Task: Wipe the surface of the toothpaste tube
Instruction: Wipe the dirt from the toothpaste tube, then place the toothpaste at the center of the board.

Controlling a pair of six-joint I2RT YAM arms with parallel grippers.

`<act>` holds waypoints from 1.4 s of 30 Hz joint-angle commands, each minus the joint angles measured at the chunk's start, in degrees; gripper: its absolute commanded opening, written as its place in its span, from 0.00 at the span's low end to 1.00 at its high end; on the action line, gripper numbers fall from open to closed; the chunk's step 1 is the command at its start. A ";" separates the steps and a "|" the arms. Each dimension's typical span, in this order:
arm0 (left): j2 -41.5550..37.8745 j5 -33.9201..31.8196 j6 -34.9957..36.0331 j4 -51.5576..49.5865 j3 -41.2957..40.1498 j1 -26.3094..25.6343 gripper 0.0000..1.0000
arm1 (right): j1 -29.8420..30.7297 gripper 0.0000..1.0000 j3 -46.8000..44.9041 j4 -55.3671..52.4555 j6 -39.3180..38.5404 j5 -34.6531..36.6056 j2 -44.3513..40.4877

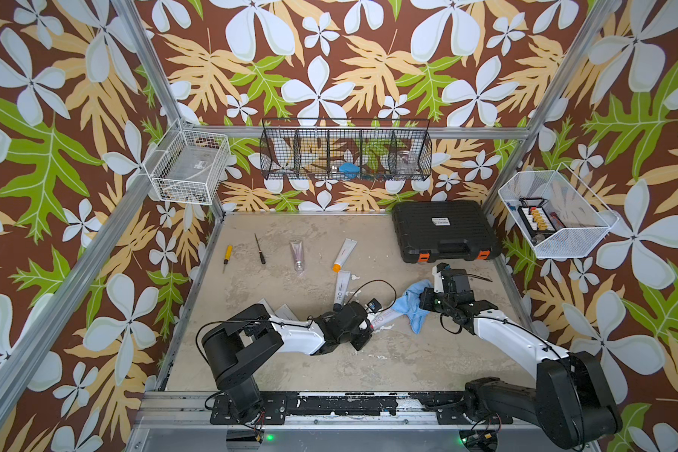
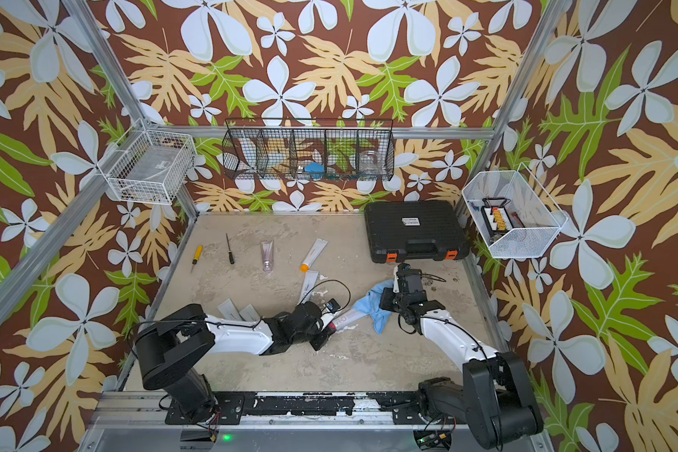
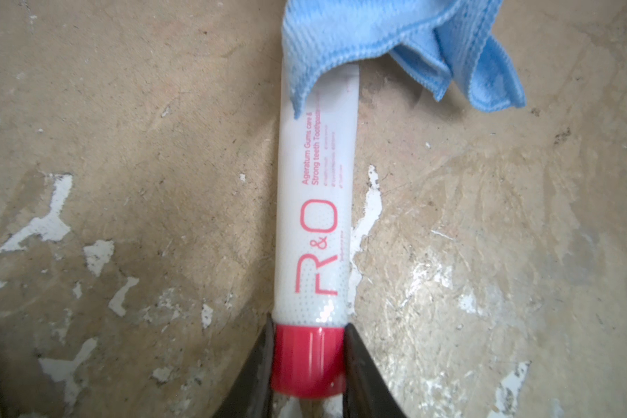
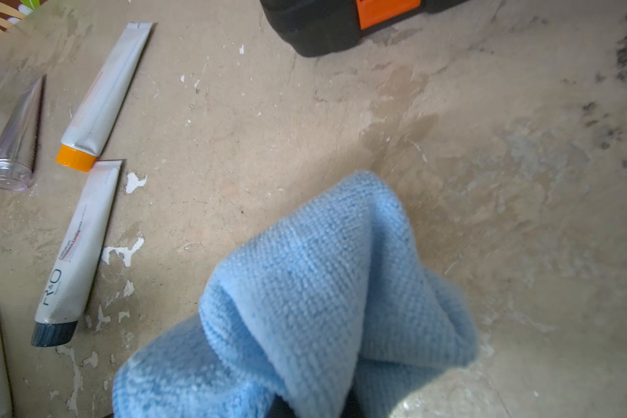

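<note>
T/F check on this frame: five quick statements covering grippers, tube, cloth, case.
1. The left gripper clamps the toothpaste tube by its red cap. True.
2. The right gripper is open and empty. False: it is shut on the blue cloth.
3. The blue cloth drapes over the tube's end away from the cap. True.
4. The black case is open. False: it is closed.
5. The orange-capped tube sits in a wall basket. False: it lies on the table.
</note>
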 commanded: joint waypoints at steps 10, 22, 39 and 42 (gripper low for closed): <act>1.42 -11.06 -9.02 2.09 4.38 -0.15 0.22 | -4.33 0.00 -0.47 -5.04 4.05 2.20 -14.29; 14.44 -24.87 -24.69 -8.37 27.60 0.16 0.21 | -9.38 0.00 -2.39 -5.91 1.62 0.79 -15.28; 35.53 -25.00 -35.65 -20.76 56.82 3.57 0.18 | -9.94 0.00 -5.25 -3.40 0.46 -5.07 -14.31; 36.35 -24.92 -35.99 -20.87 57.75 4.25 0.18 | -9.94 0.00 -5.40 -3.54 0.42 -5.23 -14.56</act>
